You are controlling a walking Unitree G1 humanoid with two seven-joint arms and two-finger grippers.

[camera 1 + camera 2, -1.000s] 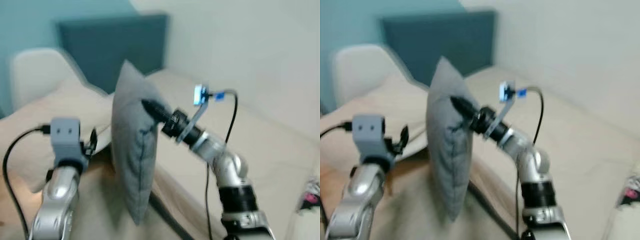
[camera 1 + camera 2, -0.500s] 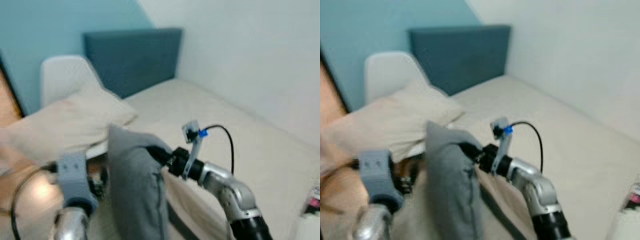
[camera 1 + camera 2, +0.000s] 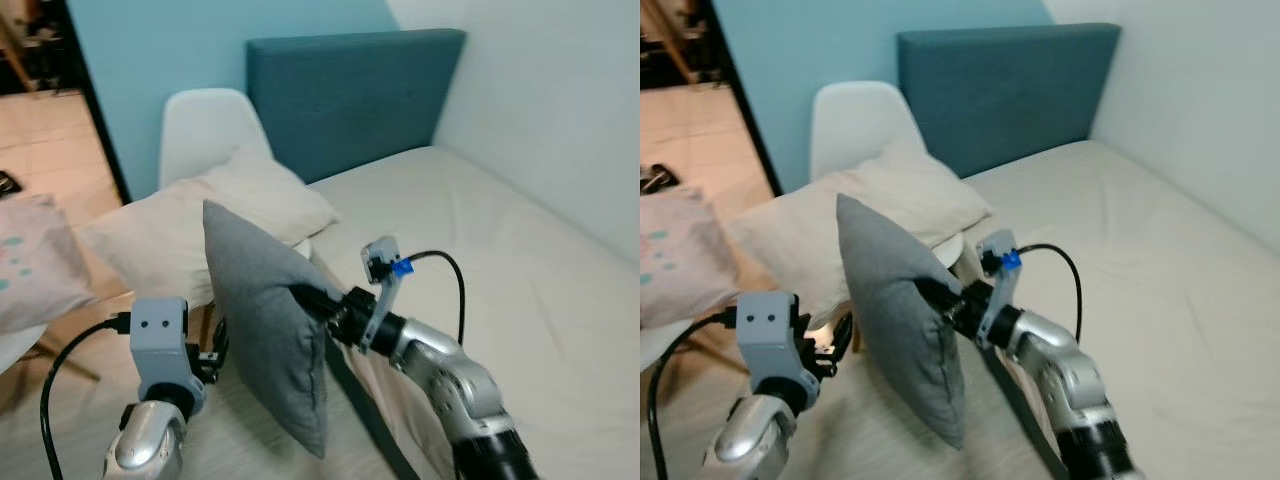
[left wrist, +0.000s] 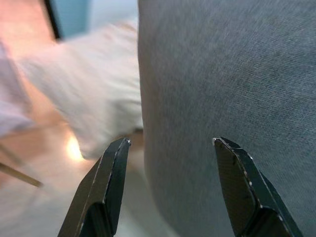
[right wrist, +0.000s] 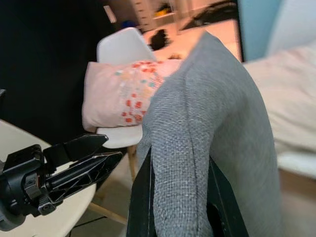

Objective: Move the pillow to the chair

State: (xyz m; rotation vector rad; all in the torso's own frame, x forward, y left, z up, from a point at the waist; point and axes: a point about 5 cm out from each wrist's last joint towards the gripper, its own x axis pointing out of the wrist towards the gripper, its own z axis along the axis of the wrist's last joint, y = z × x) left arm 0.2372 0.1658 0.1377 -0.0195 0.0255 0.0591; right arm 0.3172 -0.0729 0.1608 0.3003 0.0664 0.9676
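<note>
Bed (image 3: 500,230) with beige cover fills the right side, dark teal headboard (image 3: 350,95) against the wall behind it. White shell chair (image 3: 205,125) stands beside the bed at the head end, a large cream pillow (image 3: 200,225) lying across its seat and lapping onto the bed edge. Grey pillow (image 3: 270,335) is held up on edge in mid-air in front of the robot, between the two arms, near the cream pillow and the white chair but not resting on either. Right gripper (image 5: 177,195) is clamped on the grey pillow's seamed edge, one black finger on each side of the fabric. Left gripper (image 4: 170,148) has its fingers spread apart, just beside the grey pillow's flat face, nothing between them. Second white chair (image 5: 123,49) further left carries a pink patterned cushion (image 5: 123,94). Round white table edge (image 5: 44,222) near it.
</note>
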